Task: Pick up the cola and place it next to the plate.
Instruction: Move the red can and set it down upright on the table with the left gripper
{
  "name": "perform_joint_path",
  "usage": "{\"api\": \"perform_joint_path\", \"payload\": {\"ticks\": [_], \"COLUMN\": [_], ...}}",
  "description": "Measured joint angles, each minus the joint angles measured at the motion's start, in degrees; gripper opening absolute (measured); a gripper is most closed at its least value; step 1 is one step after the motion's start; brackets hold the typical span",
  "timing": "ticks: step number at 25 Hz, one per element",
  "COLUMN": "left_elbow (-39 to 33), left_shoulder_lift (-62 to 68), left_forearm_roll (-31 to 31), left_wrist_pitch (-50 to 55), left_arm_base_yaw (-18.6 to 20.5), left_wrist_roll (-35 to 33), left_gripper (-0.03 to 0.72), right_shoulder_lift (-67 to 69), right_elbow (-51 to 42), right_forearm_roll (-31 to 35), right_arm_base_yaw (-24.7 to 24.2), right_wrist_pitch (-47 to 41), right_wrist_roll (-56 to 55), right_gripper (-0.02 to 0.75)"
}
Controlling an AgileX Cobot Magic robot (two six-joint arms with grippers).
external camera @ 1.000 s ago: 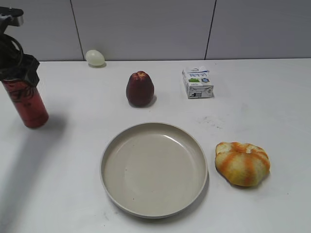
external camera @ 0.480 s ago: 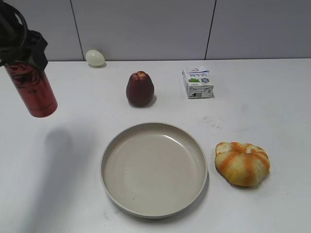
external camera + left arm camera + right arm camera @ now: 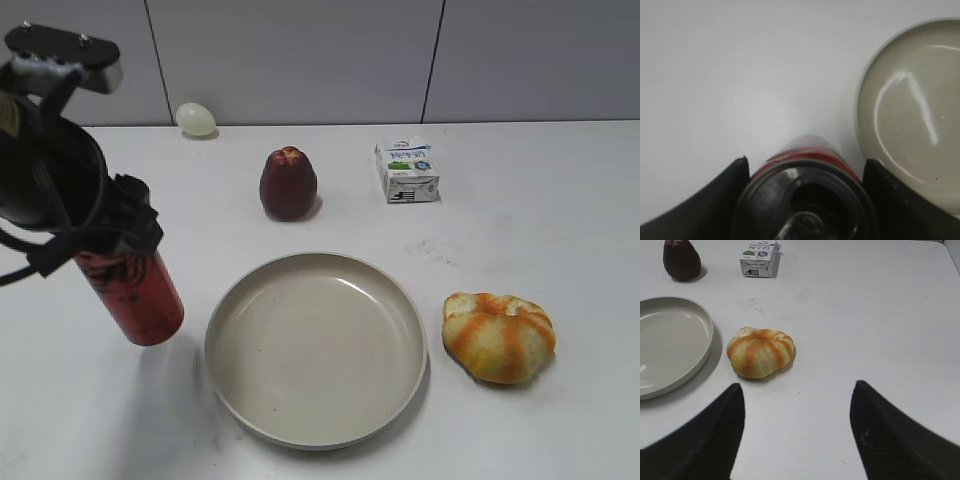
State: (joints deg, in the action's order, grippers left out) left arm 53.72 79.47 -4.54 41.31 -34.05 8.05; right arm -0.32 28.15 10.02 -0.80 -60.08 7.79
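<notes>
While the left gripper (image 3: 118,250) clamps the cola (image 3: 135,298) near its top, the can hangs tilted just left of the plate (image 3: 316,346), its base close to the white surface (image 3: 540,200) or on it; I cannot tell which. Beyond the plate stands a dark red fruit (image 3: 288,183), with a small milk carton (image 3: 406,170) to its right and a pale egg (image 3: 196,119) back by the wall. An orange-striped bun (image 3: 499,336) lies just right of the plate.

From the left wrist, the jaws press both sides of the can (image 3: 805,200), its dark top filling the lower frame. The plate's rim (image 3: 862,125) curves close by on the right, a narrow strip of surface (image 3: 730,75) between them.

From the right wrist, the right gripper (image 3: 797,432) hovers with its jaws spread wide and holding nothing. The bun (image 3: 760,352) sits ahead of them, beside the plate (image 3: 670,345), with the fruit (image 3: 681,259) and carton (image 3: 759,259) farther off.
</notes>
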Motion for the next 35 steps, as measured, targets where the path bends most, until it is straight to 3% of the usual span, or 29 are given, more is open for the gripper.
{"api": "perform_joint_path", "payload": {"ticks": [6, 16, 20, 27, 32, 35], "left_elbow": [-5.6, -6.2, -6.2, -5.1, 0.9, 4.2], "left_shoulder_lift": [0.2, 3.1, 3.1, -1.4, -7.8, -9.3], "left_forearm_roll": [0.1, 0.2, 0.2, 0.5, -1.0, -0.9], "left_wrist_pitch": [-6.5, -7.4, -7.8, -6.3, -2.0, 1.2], "left_arm_base_yaw": [-2.6, -2.6, -2.6, -2.6, 0.8, 6.3], "left_wrist_roll": [0.4, 0.5, 0.5, 0.6, -0.5, -4.9], "left_gripper": [0.514, 0.514, 0.636, 0.644, 0.625, 0.613], "right_shoulder_lift": [0.0, 0.0, 0.0, 0.0, 0.0, 0.0], "right_elbow": [0.0, 0.0, 0.0, 0.0, 0.0, 0.0], "right_forearm_roll": [0.0, 0.0, 0.0, 0.0, 0.0, 0.0], "right_arm_base_yaw": [0.0, 0.0, 0.0, 0.0, 0.0, 0.0], "right_wrist_pitch": [0.0, 0.0, 0.0, 0.0, 0.0, 0.0], "right_wrist_roll": [0.0, 0.0, 0.0, 0.0, 0.0, 0.0], "right_gripper": [0.531, 0.531, 0.531, 0.531, 0.531, 0.531]}}
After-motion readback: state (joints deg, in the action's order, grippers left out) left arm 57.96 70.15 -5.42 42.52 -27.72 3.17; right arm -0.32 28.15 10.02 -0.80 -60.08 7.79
